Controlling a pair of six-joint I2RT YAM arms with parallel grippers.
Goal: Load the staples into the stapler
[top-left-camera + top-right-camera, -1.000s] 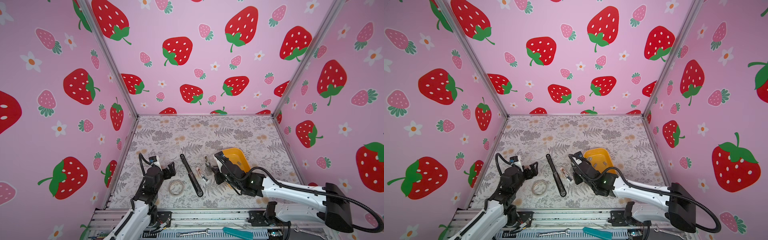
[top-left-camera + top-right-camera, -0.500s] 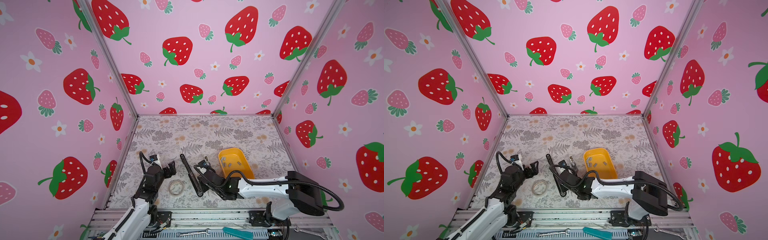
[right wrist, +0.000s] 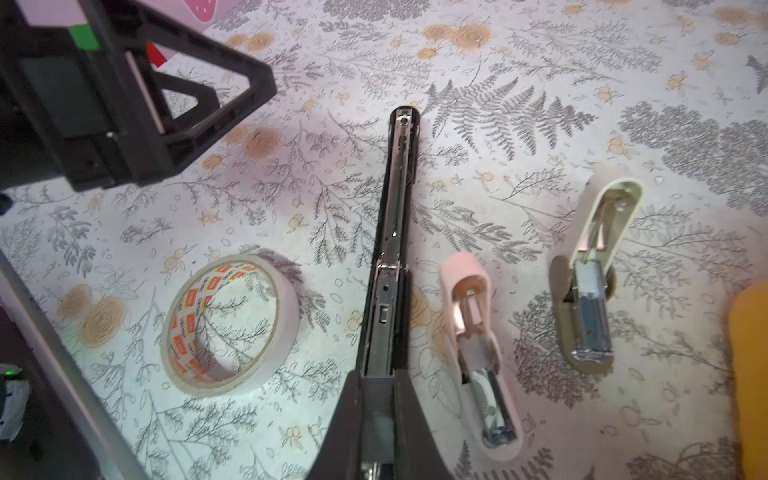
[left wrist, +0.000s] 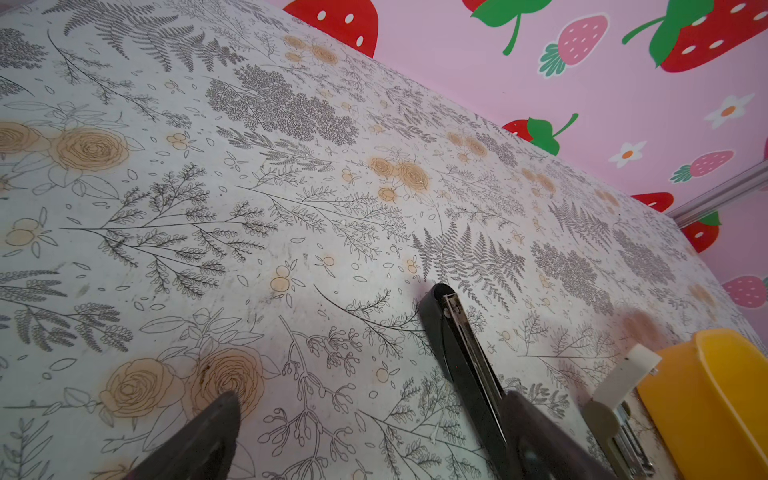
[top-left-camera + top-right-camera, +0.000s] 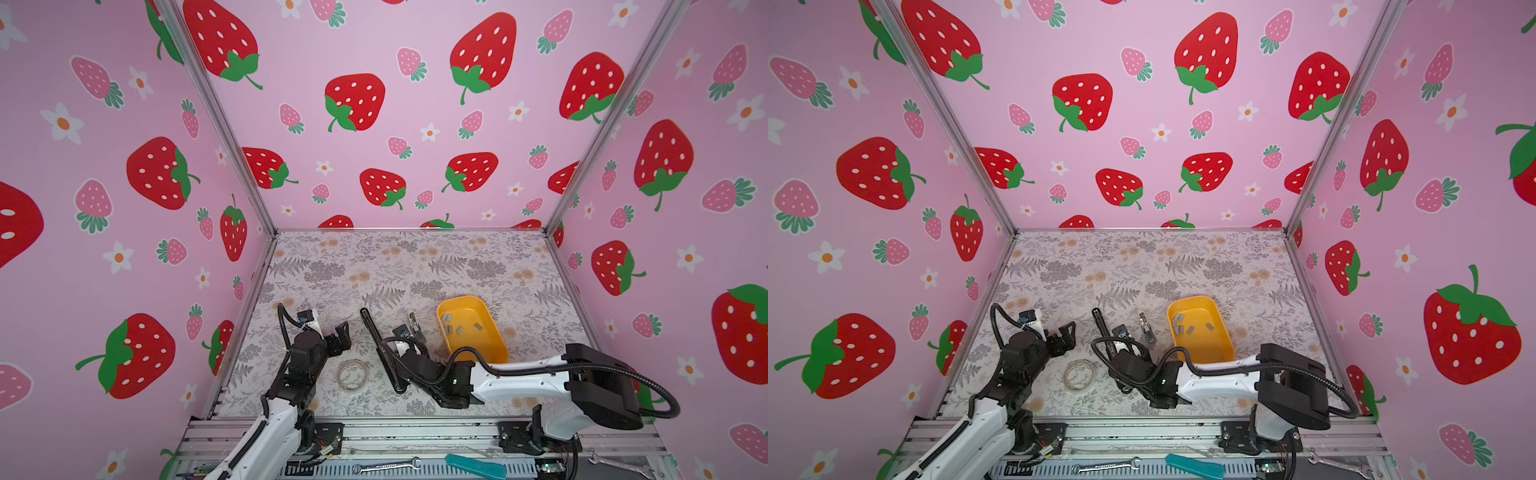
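1. The right gripper [image 3: 377, 380] was clamped on the near half of the long black stapler [image 3: 390, 249], which lay opened flat.
2. The left gripper [image 5: 340, 337] hung open, left of it.
3. The staples [image 5: 459, 329] lay in the yellow tray [image 5: 478, 347], to the right.

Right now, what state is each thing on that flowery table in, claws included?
Long black metal stapler: opened out flat
Small pink stapler: opened
Small beige stapler: opened
Yellow plastic tray: holds loose grey staple strips
Tape roll: lying flat
Left gripper: open
Right gripper: shut

Black stapler's [image 3: 388, 249] near half partly hidden between right jaws.
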